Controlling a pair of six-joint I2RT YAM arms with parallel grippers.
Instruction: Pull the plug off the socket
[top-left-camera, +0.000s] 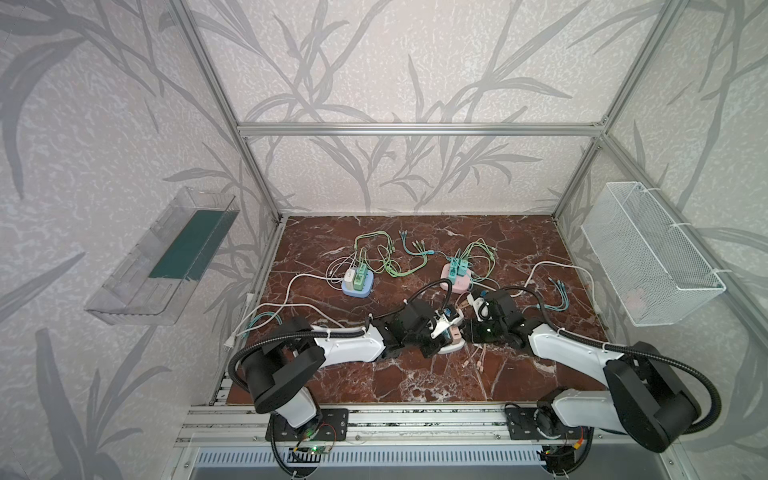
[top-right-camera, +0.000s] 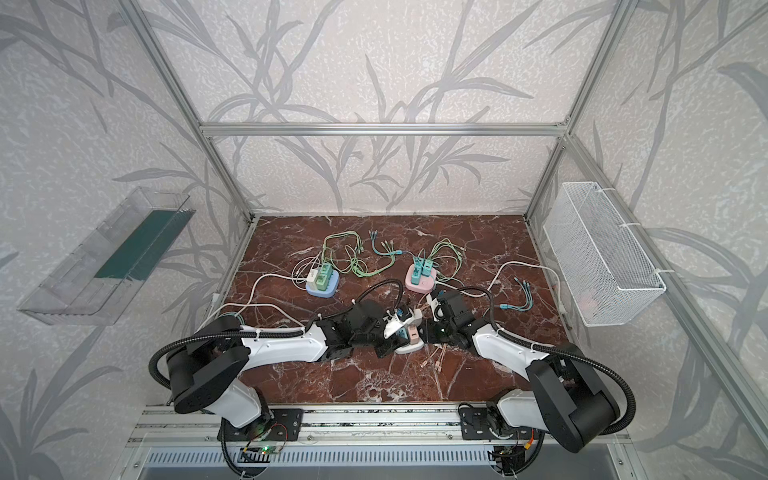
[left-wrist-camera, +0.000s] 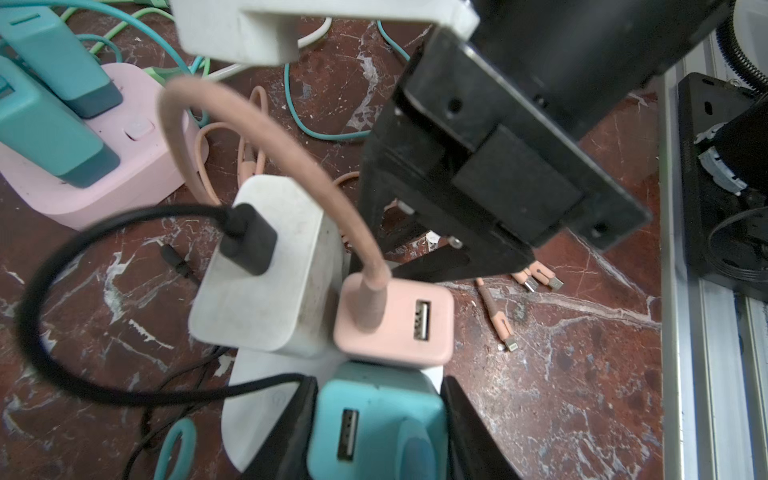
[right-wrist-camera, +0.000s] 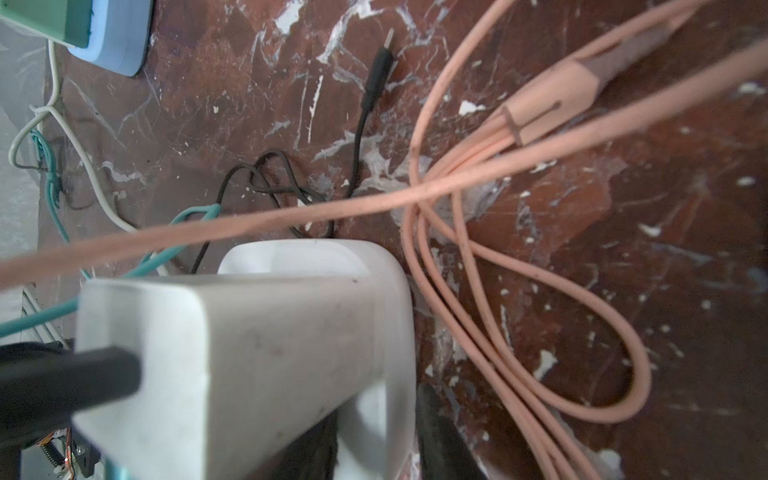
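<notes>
Currently at the grasp stage, with the pull not yet started. The left gripper (left-wrist-camera: 376, 451) is clamped on the teal plug (left-wrist-camera: 374, 409), with a black finger touching each side of it. The teal plug sits seated in the white socket (left-wrist-camera: 257, 411), just beside the pink plug (left-wrist-camera: 395, 320) and near the white plug (left-wrist-camera: 266, 266). The socket lies on the tabletop (left-wrist-camera: 561, 374) at front centre, between the two arms in both top views. The right gripper (right-wrist-camera: 376, 440) is closing on the socket's rim, and I judge it is about to brace the base. Next the left needs to pull straight up along the prongs while the right holds the socket down. The risk is that the base lifts along with the plug or the pull tilts. The pink cable (right-wrist-camera: 415, 199) drapes across the work area and the black cable (left-wrist-camera: 41, 291) loops beside it, so either could snag.
</notes>
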